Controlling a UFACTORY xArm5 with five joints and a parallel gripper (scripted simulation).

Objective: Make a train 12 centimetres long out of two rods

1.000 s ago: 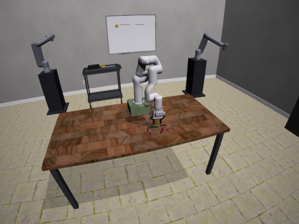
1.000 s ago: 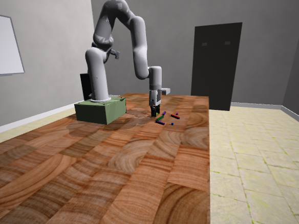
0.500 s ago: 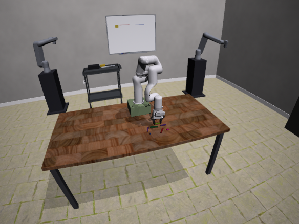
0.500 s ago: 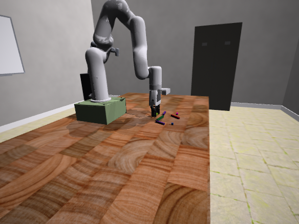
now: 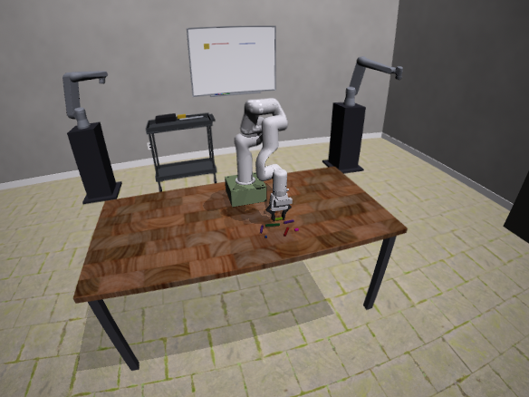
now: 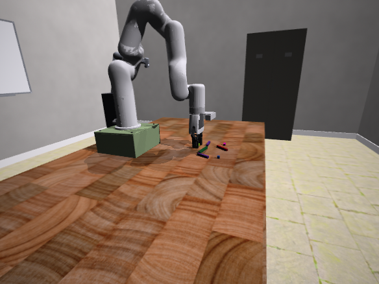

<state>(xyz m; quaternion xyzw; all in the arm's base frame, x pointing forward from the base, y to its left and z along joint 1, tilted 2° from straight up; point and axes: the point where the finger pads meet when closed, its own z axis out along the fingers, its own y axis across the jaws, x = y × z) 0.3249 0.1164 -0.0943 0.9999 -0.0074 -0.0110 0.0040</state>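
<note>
A: On your wooden patchwork tabletop [image 5: 149,254], mid-frame, what's the end effector [image 5: 280,217] clamped on?

B: The short lime rod [image 5: 279,218], beside the green one [image 5: 272,225]. Likely light, stiff, slippery; hold mid-length.

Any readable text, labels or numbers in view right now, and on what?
None can be read.
Whiteboard: a yellow square, a red line and a blue line, no letters.
Cart, rods, arm and its green base: no markings show.
</note>
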